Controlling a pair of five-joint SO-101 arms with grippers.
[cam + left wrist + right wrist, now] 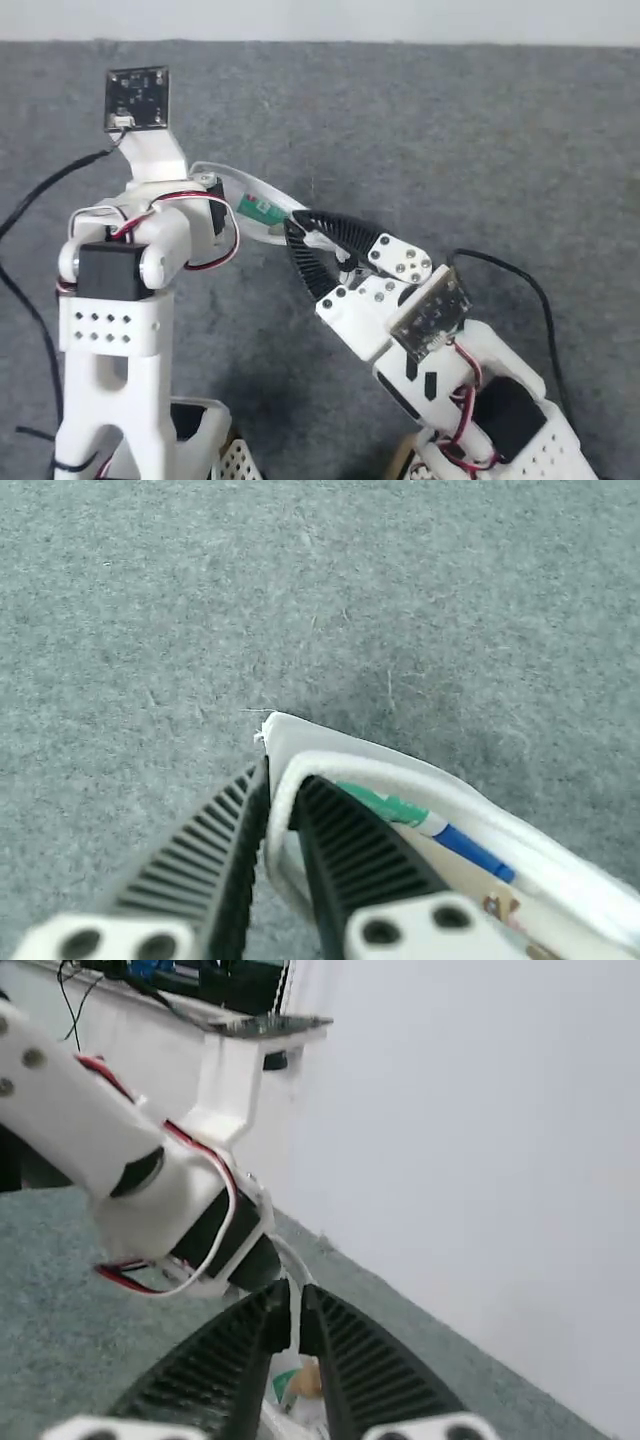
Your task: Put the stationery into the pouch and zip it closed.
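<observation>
Pouch (262,200) is white and strung between the two arms over the surface, with one end in each gripper. The left gripper (280,780) has its jaws pinched narrow on the pouch's (420,790) corner edge, with just the fabric rim sandwiched between the ribbed black fingers (215,845). Right behind that grip you can see a pen (440,830), green and blue, lying inside the pouch along its white rim.

The right gripper (296,1300) comes in from the other end. Its jaws are also nearly together, with only a thin sliver of gap, and they're clamped on a thin bit of the pouch (290,1385). I can't tell exactly which part it's got. In the high view the right gripper (292,225) sits at the pouch's near end, and the pen's (258,208) green bit shows through just beside it.

The surface (450,140) is grey and felt-like, kind of carpet-y, with a soft shadow under the pouch. There's a plain white wall (320,20) along the back edge, plus some black cables (520,285) trailing off both arms.
</observation>
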